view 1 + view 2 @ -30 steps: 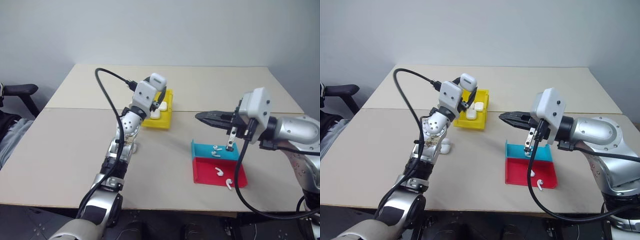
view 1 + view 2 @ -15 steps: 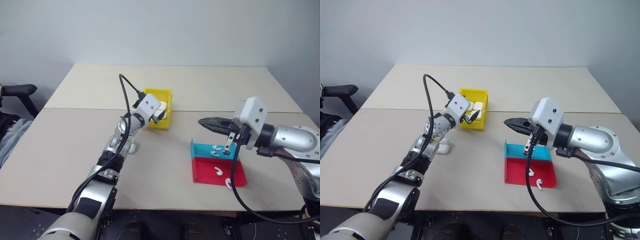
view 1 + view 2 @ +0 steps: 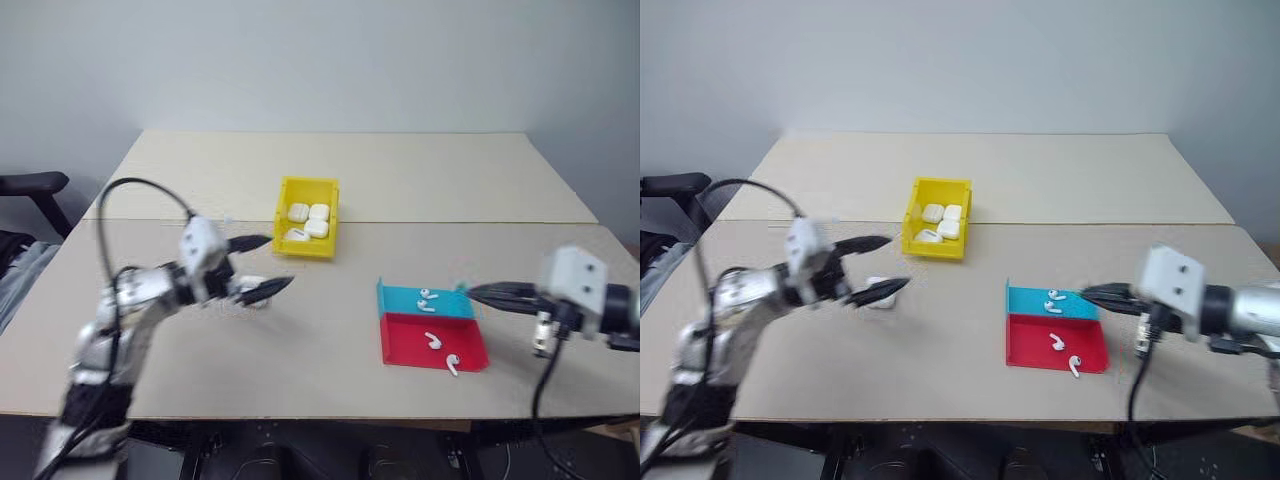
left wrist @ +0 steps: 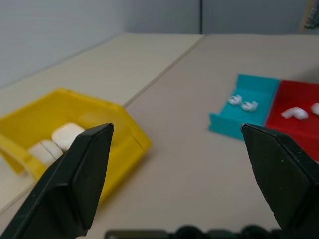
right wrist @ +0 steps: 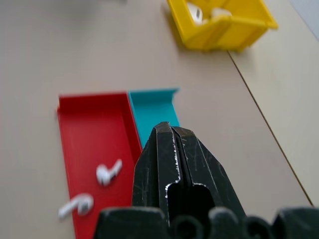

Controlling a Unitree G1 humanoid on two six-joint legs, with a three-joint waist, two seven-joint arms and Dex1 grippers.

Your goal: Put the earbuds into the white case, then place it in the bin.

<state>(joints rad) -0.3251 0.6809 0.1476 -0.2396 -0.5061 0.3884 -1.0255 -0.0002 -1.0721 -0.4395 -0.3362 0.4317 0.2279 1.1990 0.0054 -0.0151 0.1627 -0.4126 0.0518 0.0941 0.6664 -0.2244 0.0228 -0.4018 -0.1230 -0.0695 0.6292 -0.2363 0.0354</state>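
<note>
The earbuds [image 3: 428, 297] are tiny, glossy and light, likely to slip, so each wants a gentle pinch across its stem; two lie in the teal tray [image 3: 400, 300], two in the red tray [image 3: 405, 348]. Four white cases [image 3: 308, 221] sit in the bin [image 3: 283, 196], another white case [image 3: 878, 293] on the tabletop [image 3: 330, 340] near the left gripper [image 3: 262, 265], whose fingers [image 4: 75, 184] stand wide and empty. The right gripper [image 3: 478, 295], near the teal tray's right edge, has its fingers pressed together on nothing.

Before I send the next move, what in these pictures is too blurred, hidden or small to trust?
- White case on the table: left eye view, motion blur and the left claw in front of it; lid state unreadable.
- Cases in the yellow bin: left wrist view, near wall and a claw finger cover them; count uncertain.
- Earbuds in the teal tray: right wrist view, hidden behind the shut right claw.
- Earbuds in the red tray: too small to tell left from right.
</note>
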